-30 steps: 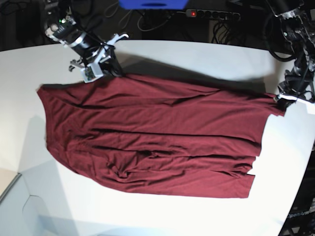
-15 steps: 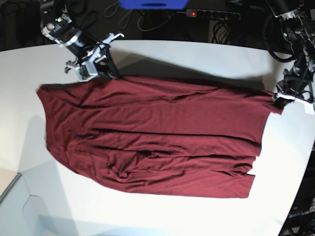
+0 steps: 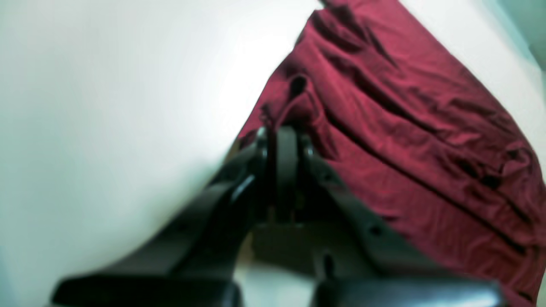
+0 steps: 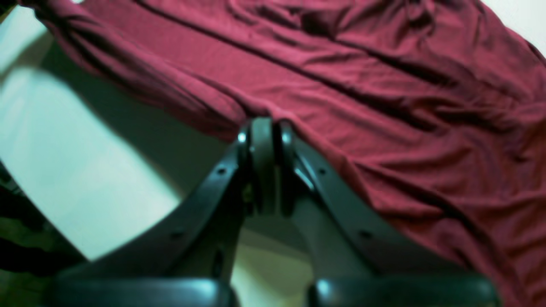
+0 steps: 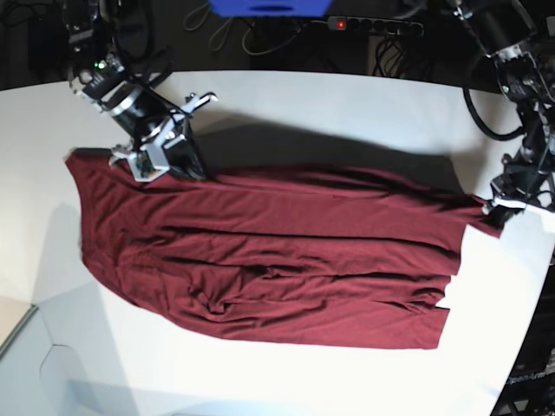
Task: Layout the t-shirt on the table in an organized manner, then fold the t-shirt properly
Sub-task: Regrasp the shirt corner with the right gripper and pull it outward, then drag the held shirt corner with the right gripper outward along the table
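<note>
The dark maroon t-shirt (image 5: 286, 260) lies spread and wrinkled across the white table (image 5: 329, 104). My right gripper (image 5: 192, 166) is shut on the shirt's far edge near its left end. In the right wrist view the closed right gripper (image 4: 264, 128) pinches the t-shirt (image 4: 341, 64) at its hem, which lifts off the table there. My left gripper (image 5: 496, 213) is shut on the far right corner. The left wrist view is blurred, but the left gripper (image 3: 283, 136) shows closed with a bunch of the t-shirt (image 3: 405, 128) in it.
Behind the table's far edge sit a black power strip (image 5: 375, 26), a blue object (image 5: 269, 7) and loose cables. The table's curved edge (image 5: 531, 329) runs close behind the left arm. A grey surface (image 5: 35, 373) lies at the near left corner.
Both grippers have moved toward the near side of the table, dragging the shirt's far edge with them. The shirt's far strip now sits lower and the right corner has dropped.
</note>
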`<action>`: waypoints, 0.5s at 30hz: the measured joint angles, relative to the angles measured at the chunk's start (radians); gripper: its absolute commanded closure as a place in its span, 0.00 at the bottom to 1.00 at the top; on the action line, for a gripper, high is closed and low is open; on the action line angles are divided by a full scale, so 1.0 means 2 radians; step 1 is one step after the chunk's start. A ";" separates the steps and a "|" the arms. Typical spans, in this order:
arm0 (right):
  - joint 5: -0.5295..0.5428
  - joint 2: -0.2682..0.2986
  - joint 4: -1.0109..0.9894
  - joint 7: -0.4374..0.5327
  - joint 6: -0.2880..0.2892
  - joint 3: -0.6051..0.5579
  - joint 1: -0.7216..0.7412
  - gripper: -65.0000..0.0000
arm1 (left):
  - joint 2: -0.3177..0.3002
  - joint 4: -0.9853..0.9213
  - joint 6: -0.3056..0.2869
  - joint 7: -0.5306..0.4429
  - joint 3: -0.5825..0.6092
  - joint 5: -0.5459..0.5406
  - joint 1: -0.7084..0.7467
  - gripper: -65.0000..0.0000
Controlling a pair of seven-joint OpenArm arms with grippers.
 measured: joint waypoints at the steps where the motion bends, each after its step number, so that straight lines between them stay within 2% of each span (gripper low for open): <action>1: -0.001 0.000 -0.004 -0.011 0.000 -0.001 0.009 1.00 | 0.000 -0.011 0.000 0.002 0.000 0.003 -0.004 1.00; 7: -0.001 -0.001 -0.046 -0.034 0.000 -0.001 0.056 1.00 | 0.000 -0.066 0.001 0.002 0.000 0.004 -0.039 1.00; 15: -0.001 -0.002 -0.117 -0.036 0.000 -0.002 0.105 1.00 | -0.003 -0.125 0.002 -0.001 0.013 0.005 -0.080 1.00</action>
